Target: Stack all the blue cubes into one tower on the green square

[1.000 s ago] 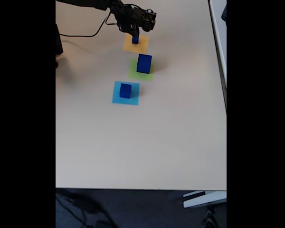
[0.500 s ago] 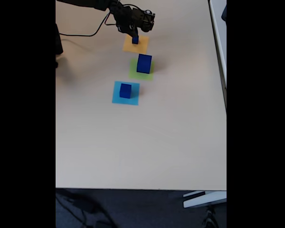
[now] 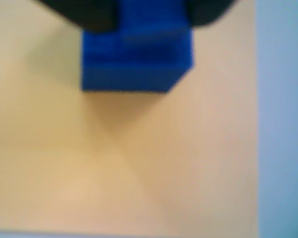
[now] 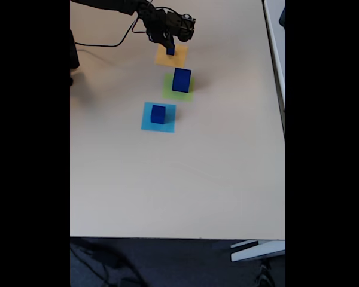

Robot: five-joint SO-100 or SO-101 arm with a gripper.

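In the fixed view a small blue cube (image 4: 170, 51) sits on the orange square (image 4: 171, 55) at the back. My gripper (image 4: 170, 45) comes down onto it from above. The blurred wrist view shows this cube (image 3: 136, 64) close up at the top. My gripper (image 3: 150, 17) has its dark fingers shut on another small blue block, just above this cube. The largest blue cube (image 4: 181, 80) stands on the green square (image 4: 178, 88). A medium blue cube (image 4: 158, 114) stands on the light-blue square (image 4: 158, 117).
The three patches run in a slanted line down the beige table (image 4: 185, 179). A black cable (image 4: 105, 43) trails from the arm at the back left. The table's front edge (image 4: 179, 237) lies far from the patches.
The gripper has stayed over the small cube on the orange square. The cubes stand where they were.
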